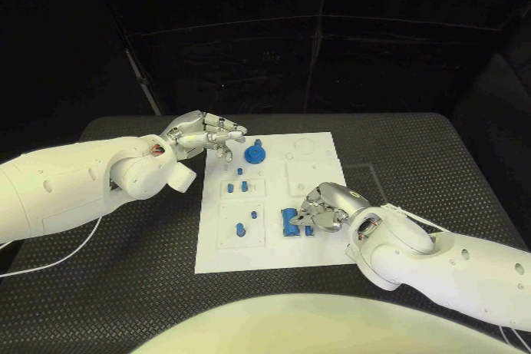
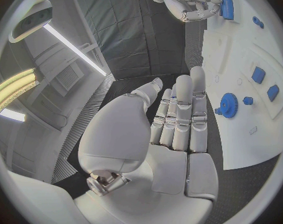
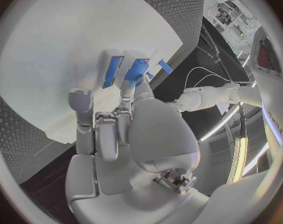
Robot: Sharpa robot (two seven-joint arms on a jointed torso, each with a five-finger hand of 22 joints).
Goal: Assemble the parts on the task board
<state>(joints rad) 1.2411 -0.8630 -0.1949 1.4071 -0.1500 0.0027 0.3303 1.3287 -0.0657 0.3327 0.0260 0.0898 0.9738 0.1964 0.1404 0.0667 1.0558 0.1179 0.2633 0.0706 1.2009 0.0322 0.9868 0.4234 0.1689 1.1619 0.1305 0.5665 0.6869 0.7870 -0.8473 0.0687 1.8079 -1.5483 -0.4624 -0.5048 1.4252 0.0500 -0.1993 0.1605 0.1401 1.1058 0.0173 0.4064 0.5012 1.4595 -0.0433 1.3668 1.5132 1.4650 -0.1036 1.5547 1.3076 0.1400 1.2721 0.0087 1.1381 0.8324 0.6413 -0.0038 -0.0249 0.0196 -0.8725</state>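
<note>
While the right silver hand (image 1: 328, 206) pinched a blue block part (image 1: 293, 221) on the white task board (image 1: 321, 243), the left silver hand (image 1: 205, 136) hovered open-fingered beside a blue gear part (image 1: 255, 152).

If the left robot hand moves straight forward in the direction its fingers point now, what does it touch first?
Probably the blue gear. The left robot hand, holding nothing, points across the task board toward it. Its height over the board is unclear, so it might pass above.
</note>
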